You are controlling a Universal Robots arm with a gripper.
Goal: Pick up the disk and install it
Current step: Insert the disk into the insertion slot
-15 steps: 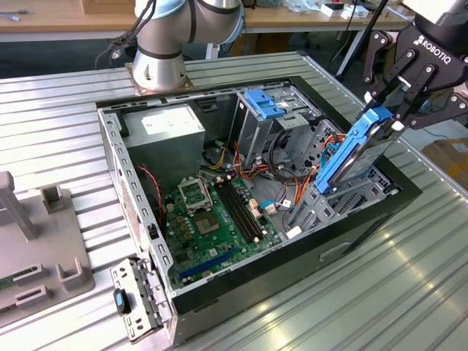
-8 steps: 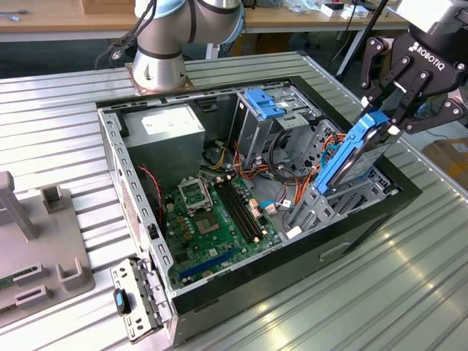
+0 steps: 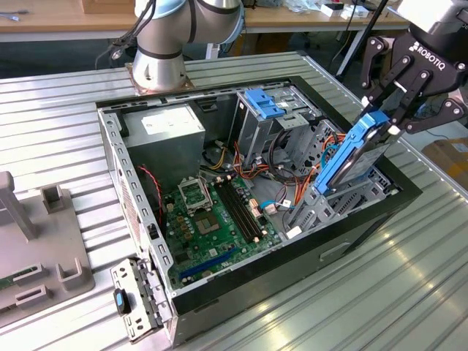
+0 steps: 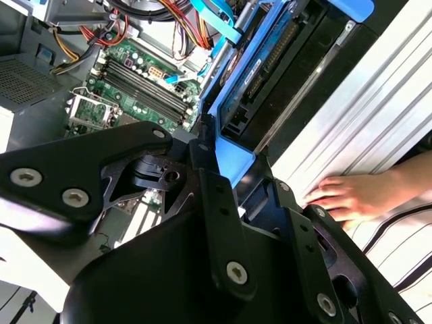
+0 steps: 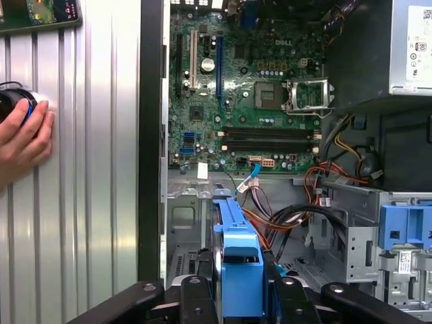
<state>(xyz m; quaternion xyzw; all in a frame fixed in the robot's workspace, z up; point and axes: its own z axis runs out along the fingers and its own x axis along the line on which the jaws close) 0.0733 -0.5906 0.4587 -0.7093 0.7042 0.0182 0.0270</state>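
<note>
Ribbed table [image 3: 395,292], open case [image 3: 292,256]: my pincer [image 3: 386,115] is clamping the tilted disk [image 3: 351,157]. Cables [image 3: 322,150] are crowding its bay [image 3: 311,212], probably risking a snag.

The wrist [image 3: 439,36] hangs at the exterior view's right, jaws clamped on the disk [image 3: 351,157].
</note>
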